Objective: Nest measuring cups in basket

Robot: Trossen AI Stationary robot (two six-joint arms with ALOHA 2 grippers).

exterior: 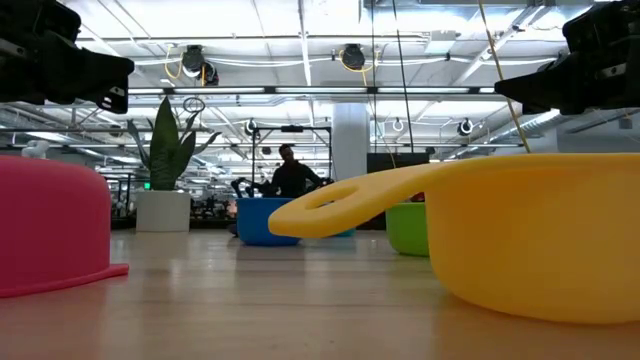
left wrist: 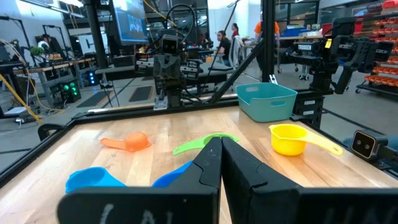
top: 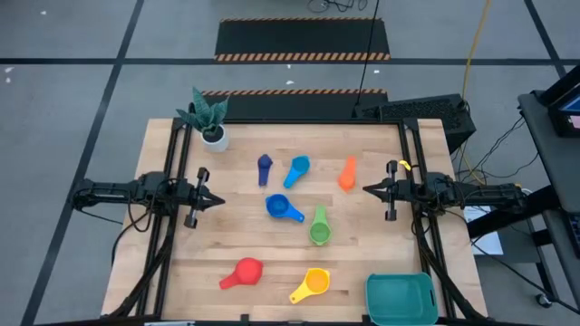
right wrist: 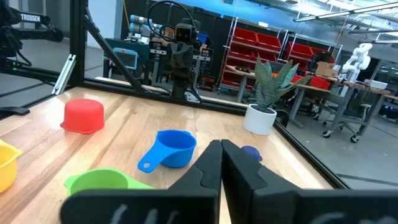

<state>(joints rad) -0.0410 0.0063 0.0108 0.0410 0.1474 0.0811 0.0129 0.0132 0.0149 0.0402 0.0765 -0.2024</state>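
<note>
Seven measuring cups lie apart on the wooden table: navy (top: 264, 168), light blue (top: 297, 170), orange (top: 348, 174), blue (top: 283, 208), green (top: 319, 227), red (top: 243, 272) and yellow (top: 310, 284). The teal basket (top: 401, 299) stands at the near right corner, nothing in it. My left gripper (top: 220, 200) hovers shut at the table's left side, pointing level toward the cups. My right gripper (top: 366, 189) hovers shut at the right side, pointing level toward them. Neither touches anything.
A white pot with a green plant (top: 210, 122) stands at the far left corner. Black frame rails (top: 172, 226) run along both table sides. People show in the room beyond the table. Bare wood lies between the cups and the near edge.
</note>
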